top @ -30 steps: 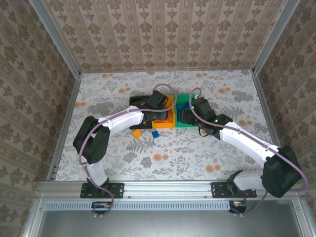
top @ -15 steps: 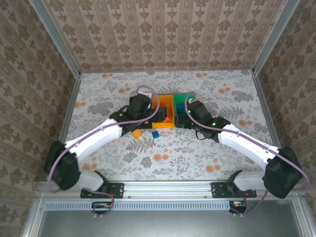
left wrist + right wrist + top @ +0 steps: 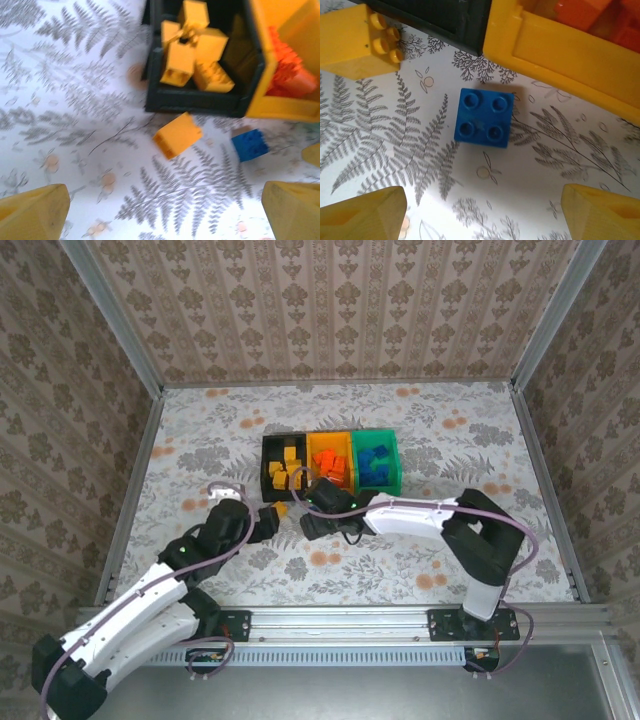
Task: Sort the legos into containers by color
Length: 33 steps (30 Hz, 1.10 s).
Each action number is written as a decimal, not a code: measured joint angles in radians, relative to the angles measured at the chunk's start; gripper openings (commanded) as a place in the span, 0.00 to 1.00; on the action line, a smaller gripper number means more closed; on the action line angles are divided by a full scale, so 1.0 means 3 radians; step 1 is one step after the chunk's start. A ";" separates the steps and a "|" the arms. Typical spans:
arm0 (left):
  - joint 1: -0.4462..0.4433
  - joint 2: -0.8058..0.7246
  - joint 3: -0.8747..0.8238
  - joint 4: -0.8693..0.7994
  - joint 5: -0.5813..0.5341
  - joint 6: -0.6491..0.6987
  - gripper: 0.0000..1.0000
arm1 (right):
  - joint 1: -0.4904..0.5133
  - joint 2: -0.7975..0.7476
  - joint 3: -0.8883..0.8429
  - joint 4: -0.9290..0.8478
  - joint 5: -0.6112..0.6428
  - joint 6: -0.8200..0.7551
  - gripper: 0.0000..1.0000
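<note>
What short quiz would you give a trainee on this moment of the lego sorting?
1. True or false: the blue brick lies on the table, not in a bin.
2. Which bin holds the yellow bricks? A. black bin B. green C. orange-yellow
3. Which gripper is directly above the blue brick, and are its jaws open or shut?
Key: 1 true; 2 A; 3 right gripper, open.

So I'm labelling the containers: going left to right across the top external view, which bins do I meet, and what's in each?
First the black bin holding yellow bricks → the orange-yellow bin holding red-orange bricks → the green bin holding blue bricks.
</note>
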 measured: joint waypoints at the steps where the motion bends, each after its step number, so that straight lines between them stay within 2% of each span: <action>1: 0.0006 -0.0053 -0.0055 -0.0034 -0.0013 -0.0029 1.00 | 0.0000 0.0067 0.0046 0.0001 0.0031 0.0000 0.82; 5: 0.0042 -0.0221 -0.0205 -0.0148 -0.0055 -0.0140 1.00 | -0.0001 0.0300 0.0240 -0.0006 0.0186 -0.0025 0.78; 12: 0.0108 -0.0346 -0.0257 -0.0249 -0.0067 -0.0225 1.00 | -0.0008 0.0657 0.0504 -0.0005 0.0317 -0.0070 0.64; 17: 0.0131 -0.0373 -0.0261 -0.0276 -0.0066 -0.0231 1.00 | -0.0014 0.0730 0.0604 -0.0011 0.0340 -0.0085 0.48; 21: 0.0153 -0.0389 -0.0268 -0.0276 -0.0065 -0.0231 1.00 | -0.0025 0.0734 0.0593 0.0010 0.0320 -0.0122 0.39; 27: 0.0192 -0.0388 -0.0273 -0.0267 -0.0029 -0.0231 1.00 | -0.0029 0.0451 0.0257 0.0169 0.0109 -0.0134 0.31; 33: 0.0223 -0.0319 -0.0273 -0.0215 0.0025 -0.0230 1.00 | -0.0037 -0.0220 -0.0163 0.0235 -0.0103 -0.0123 0.29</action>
